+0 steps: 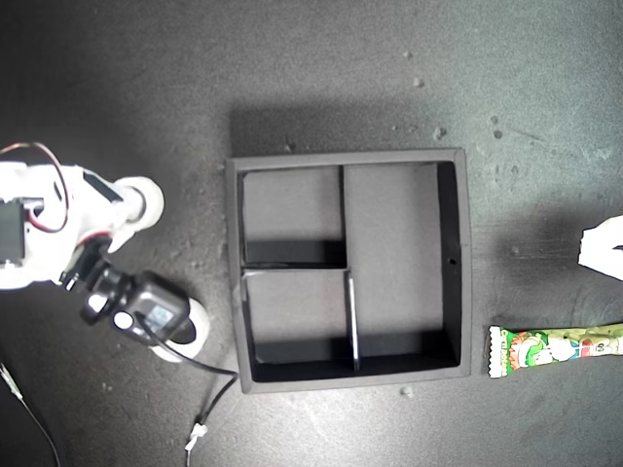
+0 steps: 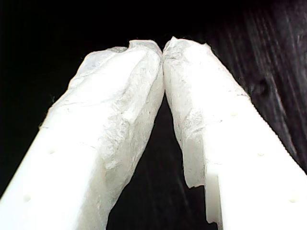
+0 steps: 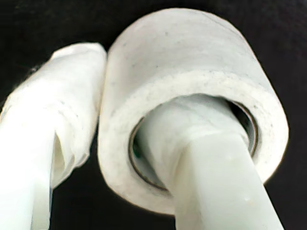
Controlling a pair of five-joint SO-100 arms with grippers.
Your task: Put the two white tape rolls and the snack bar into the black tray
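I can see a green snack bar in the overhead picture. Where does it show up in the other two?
Exterior view: the snack bar lies at the exterior view's lower right, outside the black tray, cut off by the edge.
First wrist view: not in it; only my first gripper's closed fingers.
Second wrist view: not in it; a white tape roll fills it.
Shared landmark: the dark table.

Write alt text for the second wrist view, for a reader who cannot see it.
A white tape roll fills most of the picture, gripped by my second claw: one white finger passes through the roll's centre hole, the other padded finger presses against its outer side. Behind them the background is dark and featureless.
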